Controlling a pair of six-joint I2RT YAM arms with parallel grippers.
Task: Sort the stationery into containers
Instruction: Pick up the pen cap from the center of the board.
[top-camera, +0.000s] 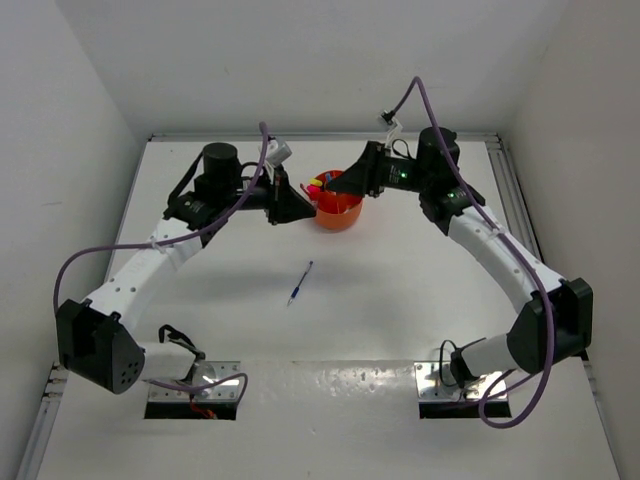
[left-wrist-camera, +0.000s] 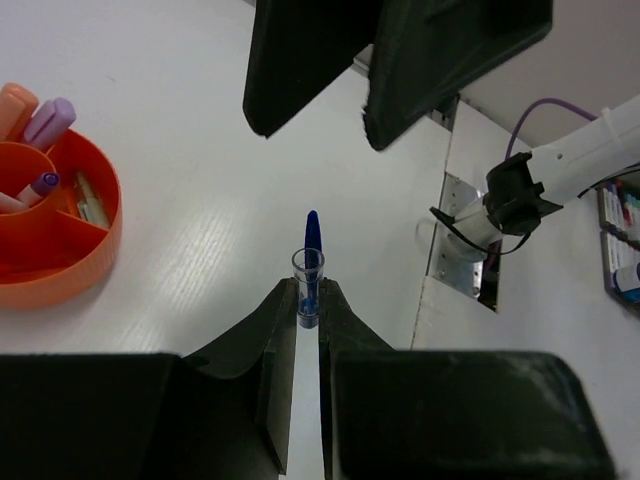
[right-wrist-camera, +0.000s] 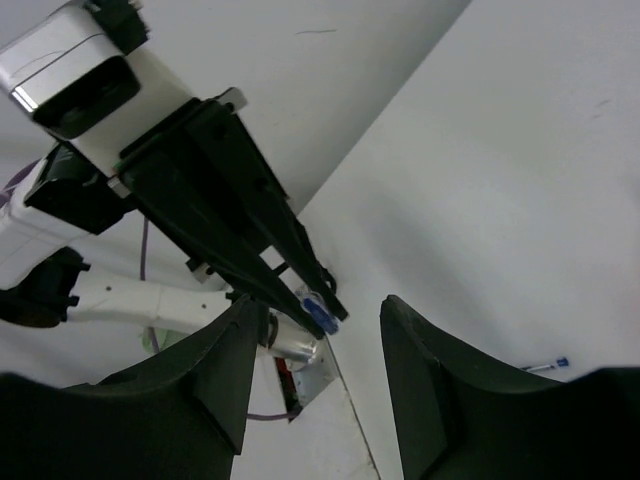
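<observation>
Hovering near the orange tub (left-wrist-camera: 95, 250) at the far side of the table (top-camera: 400, 300), my left gripper (left-wrist-camera: 308, 300) is clamped fully down on a blue pen (left-wrist-camera: 310, 262), which stands out past the fingertips with its clear end showing. I judge the pinch sits low on the barrel so that the free length can be tipped over the rim and into a compartment. My right gripper (right-wrist-camera: 320, 318) hangs on the tub's other side, facing the left one, its jaws plainly apart and nothing between them. From its wrist view the left tool's tips and the blue of the pen show in the gap, clear of both pads. Whether it waits there to take the pen or to steady the tub, I cannot tell. Inside the tub a lilac marker (left-wrist-camera: 52, 118) and an orange marker (left-wrist-camera: 15, 105) lean together against the wall of one section, and a purple pen (left-wrist-camera: 42, 184) pokes up near the centre. A second blue pen (top-camera: 300, 283) lies alone on the open table, well apart from the tub and nearer the arm bases. By my reckoning the sorting is nearly done, with one pen to drop and one to fetch.
</observation>
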